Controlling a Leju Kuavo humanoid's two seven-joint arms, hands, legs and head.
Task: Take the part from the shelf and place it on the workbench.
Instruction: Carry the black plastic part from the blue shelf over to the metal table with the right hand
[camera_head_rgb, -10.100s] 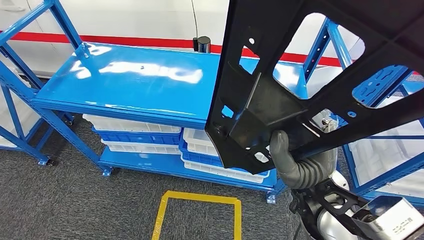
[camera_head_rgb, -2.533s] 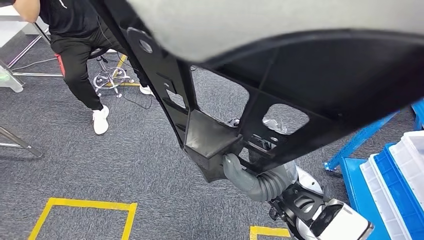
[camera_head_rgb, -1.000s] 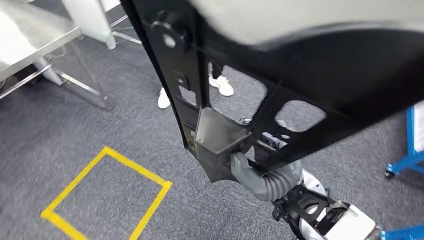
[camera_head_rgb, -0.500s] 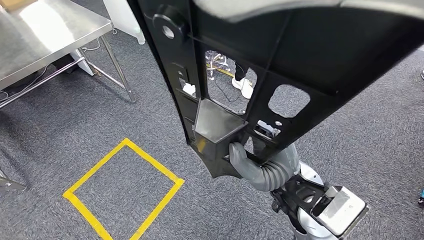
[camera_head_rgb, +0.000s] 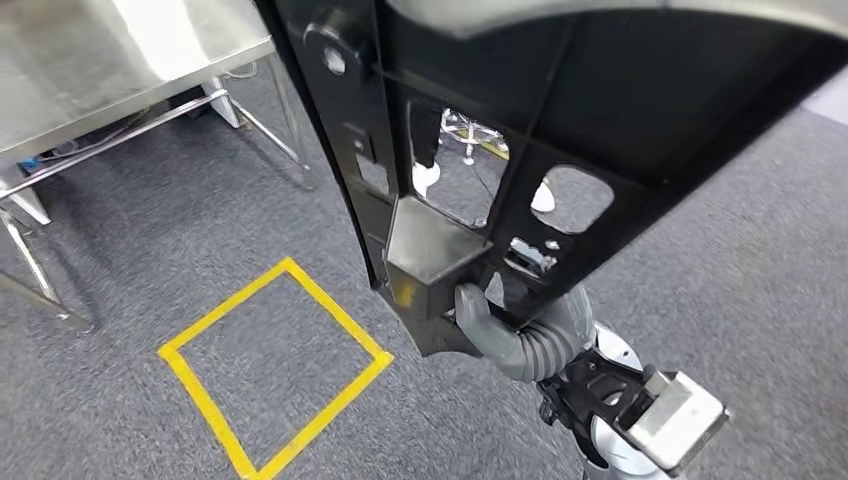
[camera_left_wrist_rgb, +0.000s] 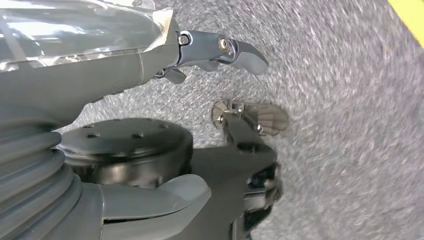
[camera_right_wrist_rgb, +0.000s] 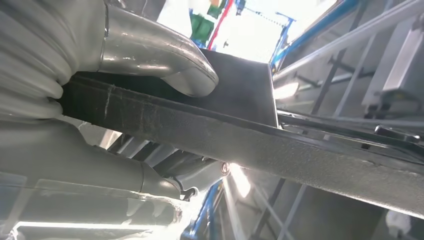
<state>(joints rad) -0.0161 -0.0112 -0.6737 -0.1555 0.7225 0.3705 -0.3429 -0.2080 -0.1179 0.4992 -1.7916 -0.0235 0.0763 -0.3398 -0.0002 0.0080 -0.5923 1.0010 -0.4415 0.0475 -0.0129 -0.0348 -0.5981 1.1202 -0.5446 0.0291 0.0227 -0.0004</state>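
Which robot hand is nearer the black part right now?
Right. The right robot hand grips the black part at its lower edge; the left robot hand hangs open over the grey carpet, holding nothing.

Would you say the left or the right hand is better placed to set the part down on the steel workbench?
Right: the right hand already grips the black part; the left hand hangs over carpet, holding nothing. The workbench lies ahead-left.

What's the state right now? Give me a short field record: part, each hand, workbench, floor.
part: large black frame part, held up close before the head camera, not yet set down
right hand: right hand grips the part's lower edge, thumb pressed on it
left hand: left hand holds nothing, fingers apart, over grey carpet
workbench: steel workbench ahead on the left
floor: yellow tape square on the carpet
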